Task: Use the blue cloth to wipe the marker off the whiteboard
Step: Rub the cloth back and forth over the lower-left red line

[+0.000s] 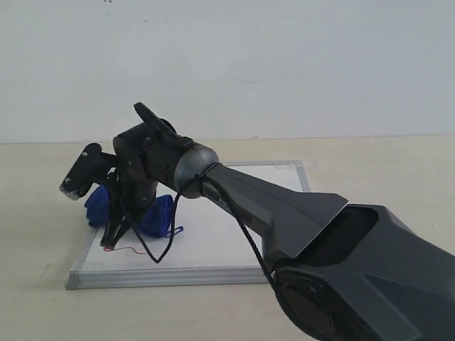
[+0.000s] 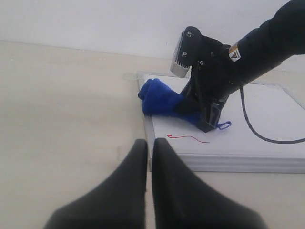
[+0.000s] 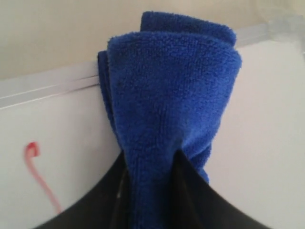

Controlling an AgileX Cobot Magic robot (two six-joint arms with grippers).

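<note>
**A:** What has the right gripper got?

**B:** The right gripper [image 3: 152, 164] is clamped on the blue cloth [image 3: 171, 81]. Its two black fingers [image 3: 195, 195] pinch the bundle through the middle. The plush bulges out past the tips and to either side of them.

**A:** And where does the cloth sit?

**B:** It sits under that gripper, down on the whiteboard [image 1: 213, 241], close to a corner and the grey frame. From the exterior view it shows as a blue lump on each side of the gripper. Its small loop [image 2: 224, 125] lies flat on the white, just beside the fingertips.

**A:** Any ink on the board?

**B:** There is a short, thin red marker line [image 2: 188, 138] with a little hook at one end. It lies near the right gripper's tips, apart from the cloth and uncovered.

**A:** And the other arm?

**B:** The left gripper [image 2: 149, 145] hangs over the surface [image 2: 62, 119], off the board. Its fingers are drawn together with only a sliver between them and nothing in them. The board's frame lies just ahead of it, with the cloth and the right gripper farther on.

**A:** Anything else?

**B:** A black cable [image 2: 249, 125] droops from the right arm over the board, in front of its gripper.
</note>
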